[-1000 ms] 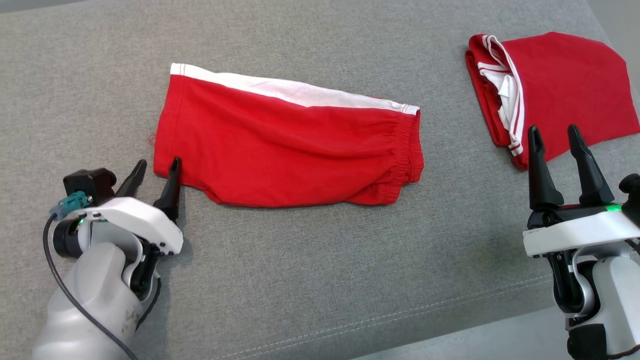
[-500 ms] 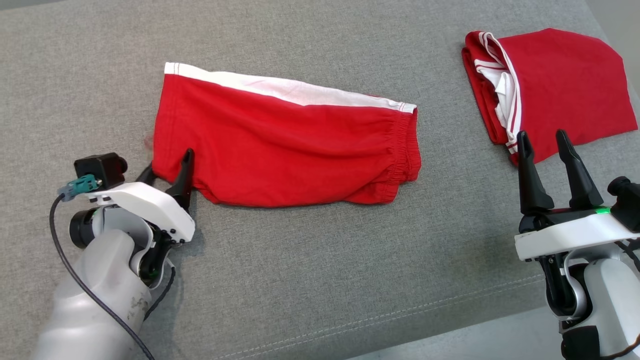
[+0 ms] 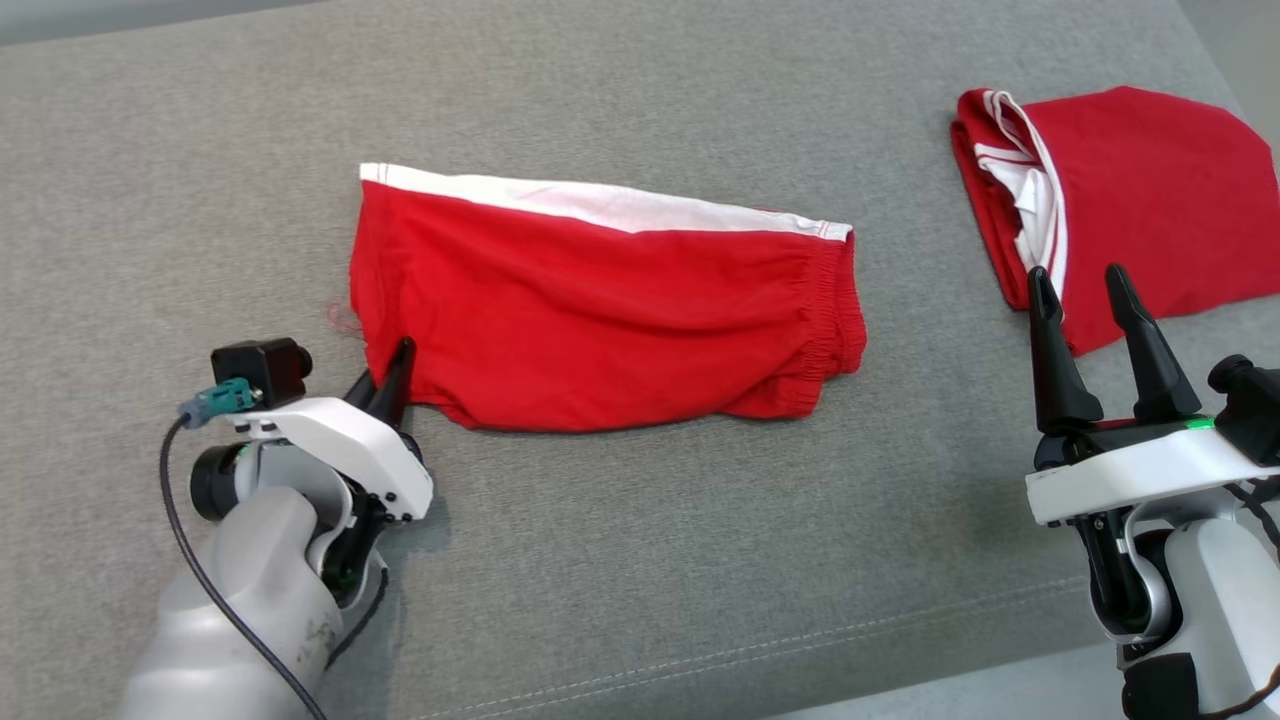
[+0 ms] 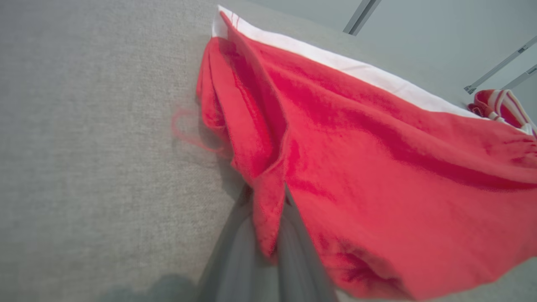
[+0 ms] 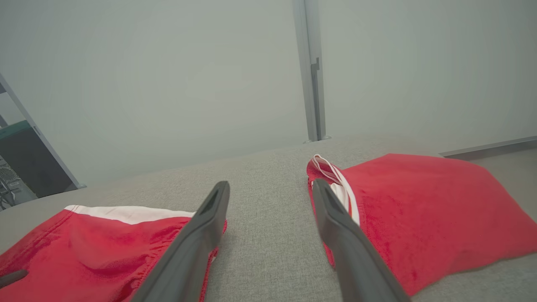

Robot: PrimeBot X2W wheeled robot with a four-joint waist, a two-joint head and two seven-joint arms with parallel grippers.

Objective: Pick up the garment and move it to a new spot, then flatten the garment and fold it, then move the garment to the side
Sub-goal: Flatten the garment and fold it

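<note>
Markings on the garment come down to a white band along its far edge, with thin red stripes where that band meets the gathered waistband; we make out nothing more than those on it. We see these red shorts lying spread across the middle of the grey upholstered surface, waistband end toward our right and leg openings toward our left, with a loose red thread curling off the left edge. Our left end effector sits at the near left corner of the garment, its two dark fingers pressed together on the hem. From the left wrist view the left end effector has a narrow fold of the garment pinched between the fingers, and creases run away from that pinch toward the white band. Our right end effector stands at the right side with its fingers spread and nothing between them, well apart from the shorts. Its tips overlap the near edge of a second red garment, folded, with white trim, which lies at the far right. In the right wrist view the right end effector frames bare grey fabric, with the shorts to one side and the second red garment to the other; whether it touches either we cannot tell.
</note>
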